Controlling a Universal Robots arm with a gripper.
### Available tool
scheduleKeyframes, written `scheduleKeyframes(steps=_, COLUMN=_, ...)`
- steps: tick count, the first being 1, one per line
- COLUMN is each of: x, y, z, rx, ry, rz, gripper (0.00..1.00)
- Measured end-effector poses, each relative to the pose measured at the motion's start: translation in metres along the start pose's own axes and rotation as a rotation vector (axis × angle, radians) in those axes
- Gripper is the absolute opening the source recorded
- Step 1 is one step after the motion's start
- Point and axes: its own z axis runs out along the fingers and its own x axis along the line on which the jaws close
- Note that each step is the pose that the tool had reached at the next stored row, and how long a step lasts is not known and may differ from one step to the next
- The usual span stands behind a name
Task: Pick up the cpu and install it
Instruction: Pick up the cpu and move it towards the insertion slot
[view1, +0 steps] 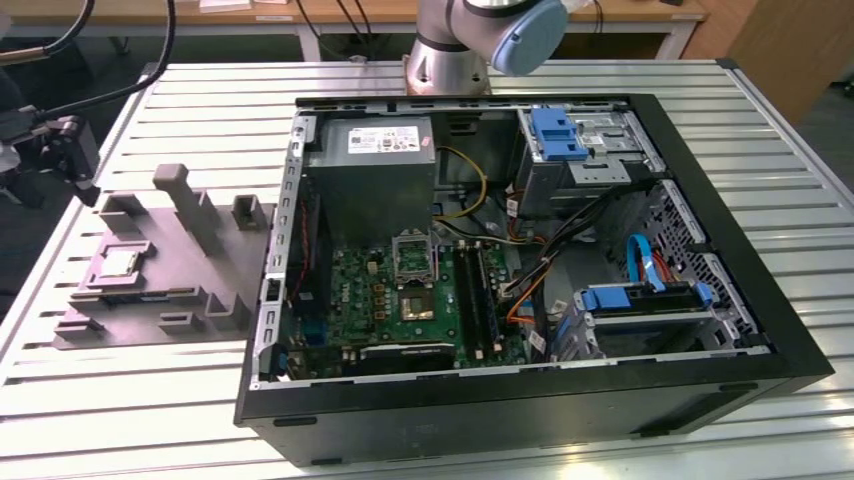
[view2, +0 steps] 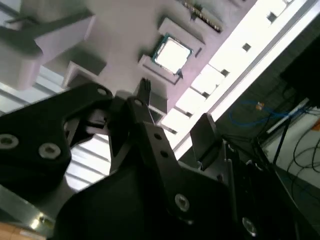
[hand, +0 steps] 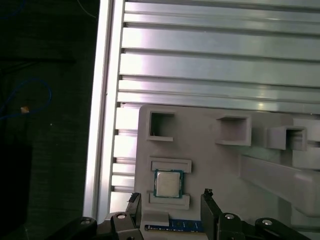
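Note:
The cpu (view1: 118, 262) is a small square chip with a silvery top, lying flat in a shallow pocket of the grey fixture block (view1: 200, 250) at the exterior view's left. Both wrist views show the cpu (hand: 167, 183) (view2: 172, 52) seated in its pocket. My gripper (view1: 70, 160) hangs above the far left end of the fixture, off the table's edge side. In the first wrist view my gripper (hand: 171, 197) is open, its two black fingertips (hand: 207, 194) apart with nothing between them and the chip just beyond them. The second wrist view shows the same open gripper (view2: 172, 107).
An open black computer case (view1: 747, 300) lies on the slatted metal table (view1: 801, 110). Inside are a green motherboard (view1: 360, 300) with an open socket frame (view1: 414, 255), a brownish chip (view1: 416, 305), a power supply (view1: 374, 170), cables and blue-latched drive bays (view1: 641, 300). Upright posts (view1: 174, 185) rise from the fixture.

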Motion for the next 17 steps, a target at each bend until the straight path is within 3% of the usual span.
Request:
scheduleKeyframes(steps=7, x=-0.0001, y=-0.002, z=0.0079, rx=0.0001, ry=0.0002, rz=0.0, gripper=0.59)
scheduleKeyframes(steps=17, x=-0.0001, y=-0.0023, z=0.0097, rx=0.0, ry=0.0, rz=0.0, gripper=0.59)
